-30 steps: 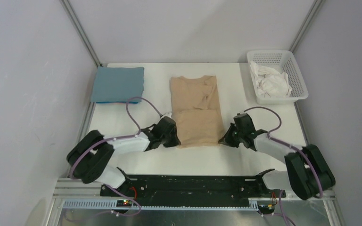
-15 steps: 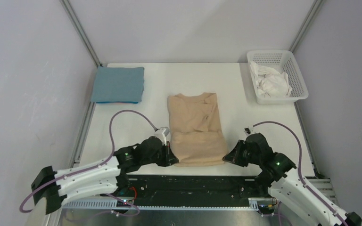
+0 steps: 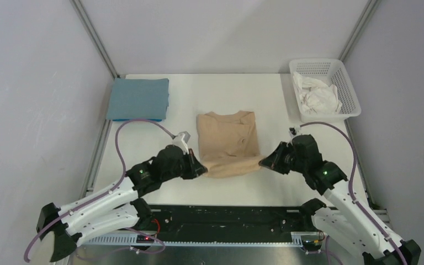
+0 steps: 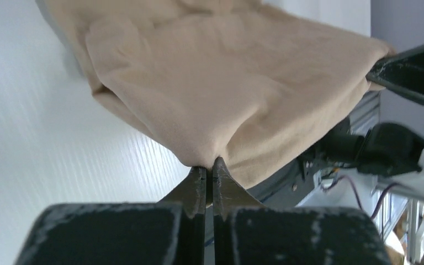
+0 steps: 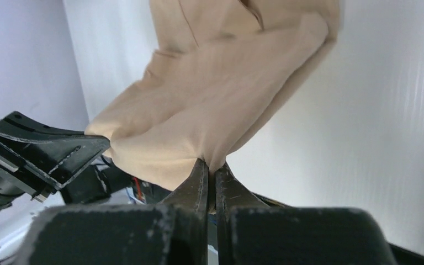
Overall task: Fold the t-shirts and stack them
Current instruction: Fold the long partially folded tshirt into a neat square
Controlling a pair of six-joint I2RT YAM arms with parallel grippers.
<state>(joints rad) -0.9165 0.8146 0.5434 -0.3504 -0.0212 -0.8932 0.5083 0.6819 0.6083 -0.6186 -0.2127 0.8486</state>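
The tan-beige t-shirt (image 3: 227, 138) lies in the middle of the table, its near hem lifted and sagging between my two grippers. My left gripper (image 3: 203, 170) is shut on the hem's left corner, and the cloth (image 4: 237, 83) bunches right at its tips (image 4: 210, 164). My right gripper (image 3: 263, 162) is shut on the right corner, the fabric (image 5: 226, 83) pinched at its tips (image 5: 210, 165). The teal-blue t-shirt (image 3: 138, 98) lies folded at the far left of the table.
A white lattice basket (image 3: 349, 88) with crumpled white cloth (image 3: 319, 95) stands at the far right. The black base rail (image 3: 221, 215) runs along the near edge. Grey walls close in on both sides and at the back.
Both grippers first dragged the tan shirt toward the near edge, then rose and moved away from it. The near hem is now off the table and the shirt looks shorter.
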